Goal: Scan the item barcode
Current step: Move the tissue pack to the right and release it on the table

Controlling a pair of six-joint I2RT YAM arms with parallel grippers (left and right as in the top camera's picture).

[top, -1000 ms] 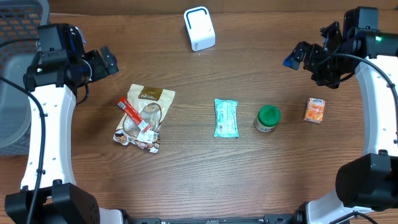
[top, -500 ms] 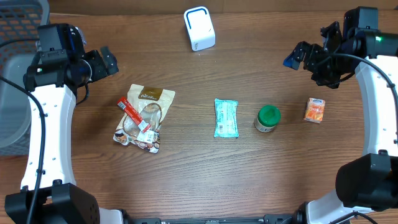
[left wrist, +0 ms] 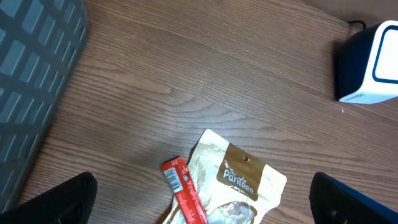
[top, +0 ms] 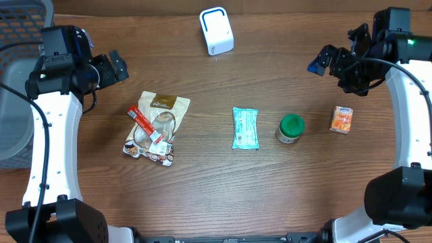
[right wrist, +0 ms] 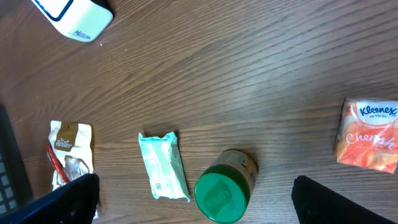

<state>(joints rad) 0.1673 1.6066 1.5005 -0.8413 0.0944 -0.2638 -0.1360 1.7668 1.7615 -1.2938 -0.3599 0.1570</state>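
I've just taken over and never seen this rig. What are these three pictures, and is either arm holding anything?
Two white robot arms flank a brown wooden table. The wide picture looks straight down; the other two come from cameras on each wrist. On the table lie a white blue-trimmed scanner box, a tan snack pouch overlapped by a red stick packet, a teal wrapped packet, a green-lidded jar and an orange tissue pack. A grey mesh basket sits far left. The left gripper and right gripper are open, holding nothing.
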